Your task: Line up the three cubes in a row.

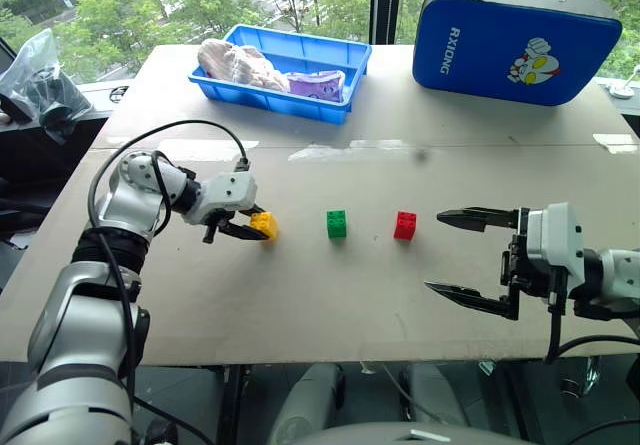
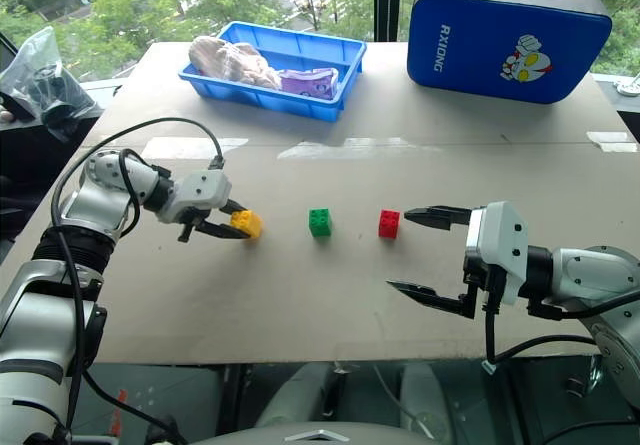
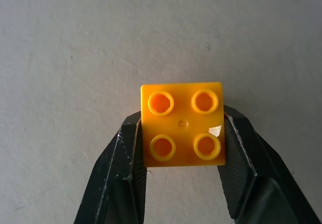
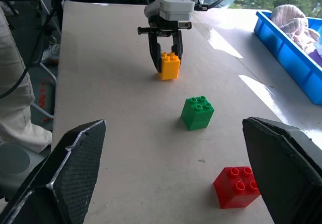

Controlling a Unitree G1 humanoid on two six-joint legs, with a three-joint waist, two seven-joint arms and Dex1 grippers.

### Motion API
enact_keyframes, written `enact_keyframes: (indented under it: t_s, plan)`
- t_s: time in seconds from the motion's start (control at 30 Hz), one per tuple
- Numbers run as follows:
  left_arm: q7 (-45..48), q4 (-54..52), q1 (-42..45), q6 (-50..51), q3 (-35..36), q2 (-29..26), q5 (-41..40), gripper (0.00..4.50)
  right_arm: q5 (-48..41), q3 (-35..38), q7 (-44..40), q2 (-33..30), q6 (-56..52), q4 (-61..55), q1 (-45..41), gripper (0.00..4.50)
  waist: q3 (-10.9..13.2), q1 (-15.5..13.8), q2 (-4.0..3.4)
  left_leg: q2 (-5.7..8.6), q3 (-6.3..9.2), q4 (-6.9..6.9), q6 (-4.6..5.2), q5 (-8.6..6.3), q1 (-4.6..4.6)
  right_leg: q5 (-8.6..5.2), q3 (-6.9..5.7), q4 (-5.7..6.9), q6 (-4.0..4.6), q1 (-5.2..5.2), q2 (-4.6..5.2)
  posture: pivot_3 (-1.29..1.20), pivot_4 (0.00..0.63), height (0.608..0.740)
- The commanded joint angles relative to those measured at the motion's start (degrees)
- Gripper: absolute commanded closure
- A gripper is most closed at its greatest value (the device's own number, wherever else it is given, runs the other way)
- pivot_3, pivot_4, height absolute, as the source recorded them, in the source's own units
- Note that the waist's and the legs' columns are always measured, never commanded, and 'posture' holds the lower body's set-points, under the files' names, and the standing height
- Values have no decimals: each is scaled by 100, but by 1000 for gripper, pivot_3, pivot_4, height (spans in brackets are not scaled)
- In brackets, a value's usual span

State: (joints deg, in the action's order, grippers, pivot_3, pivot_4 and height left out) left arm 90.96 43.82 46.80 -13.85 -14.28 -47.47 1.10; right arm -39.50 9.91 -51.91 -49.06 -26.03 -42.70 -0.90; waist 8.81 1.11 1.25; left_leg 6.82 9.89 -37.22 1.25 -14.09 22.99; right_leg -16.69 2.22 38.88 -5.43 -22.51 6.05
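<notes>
Already the yellow-orange brick [image 1: 264,225] sits at the left end of what looks like a row, pinched from both sides by the left pincer [image 1: 238,227], whose black fingers [image 3: 123,173] press its two side walls while the studs face up. It is at the tabletop [image 1: 300,305] or just above it; I cannot tell whether its base touches. To its right stands the green brick [image 1: 337,223], and right again the red brick [image 1: 405,225], each well apart from its neighbour and at much the same depth across the board. That even spacing suggests the yellow one is being held there to set it in line with the other two, so the job looks close to done, with only a release left, and perhaps a lowering before it.

Off to the right, the right pincer [image 1: 470,260] hangs with its fingers spread wide and nothing between them, just beside the red brick but not touching it, as if waiting clear of the row.

Toward the far edge lie a blue tray [image 1: 345,100] with crumpled cloth in it and a blue case [image 1: 515,40], both well away from the bricks.
</notes>
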Motion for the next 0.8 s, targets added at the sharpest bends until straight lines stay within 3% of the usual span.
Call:
enact_keyframes:
  t_s: [0.03,0.3,0.37,0.43,0.47,0.53,0.63,0.8]
  plan:
    - [-3,84,115,-133,58,-30,57,3212,-73,233,10,-69,39,-185,28,0,0,-2,0,0,1,-1,0,0,0,0,-1,1,0,0,0,0,150,740]
    - [-136,144,76,-121,84,62,103,3212,-84,242,20,-70,36,-179,28,0,0,-8,0,0,1,-5,0,0,-3,0,-2,4,0,1,0,0,150,740]
    - [-183,130,74,-18,138,99,54,2091,-89,257,18,-74,36,-187,48,0,-1,-13,0,0,1,-7,0,0,-4,0,-2,4,0,2,0,0,150,740]
    - [-157,-31,16,97,204,60,-30,1398,-103,278,15,-80,29,-193,76,0,0,-14,2,0,3,-8,0,0,-4,0,-4,4,-1,3,0,0,150,740]
    - [-120,-211,-66,217,267,-11,-110,798,-115,295,20,-82,20,-199,101,0,0,-11,2,0,3,-9,1,0,-2,0,-5,3,-1,2,0,0,150,740]
    - [-113,-884,-432,666,540,-256,-398,18,-158,399,44,-56,6,-227,248,0,0,18,1,0,3,-6,1,0,-1,0,-1,2,-1,3,0,0,150,740]
    - [-149,-2019,-1122,1603,1020,-623,-913,18,-172,616,2,-3,55,-217,603,0,0,101,1,-1,4,0,0,0,0,0,0,1,0,0,0,0,150,740]
    - [-1256,-4254,-2946,3556,2552,-832,-1923,18,94,950,100,113,202,-7,1150,0,-1,129,-3,-3,0,10,1,-1,-6,0,16,0,0,-3,2,0,150,740]
